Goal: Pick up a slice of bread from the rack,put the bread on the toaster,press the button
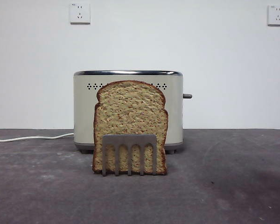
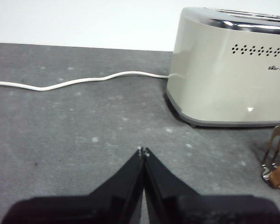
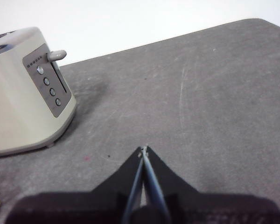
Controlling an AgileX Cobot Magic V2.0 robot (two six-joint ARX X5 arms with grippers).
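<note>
Both grippers are waiting clenched and empty: left gripper (image 2: 143,151), right gripper (image 3: 143,149), with bread (image 1: 130,122) standing in the rack (image 1: 129,141) ahead for picking.

The left gripper (image 2: 143,151) and the right gripper (image 3: 143,149) both hang above the table (jaw tips pressed together), holding nothing.

A dark grey, scuffed table (image 1: 233,186) carries everything. The cream toaster (image 1: 84,112) stands on it at the far middle, its white cord (image 1: 32,137) trailing left across the surface. Just in front, nearer, sits the metal rack (image 1: 129,142), feet on the tabletop.
</note>
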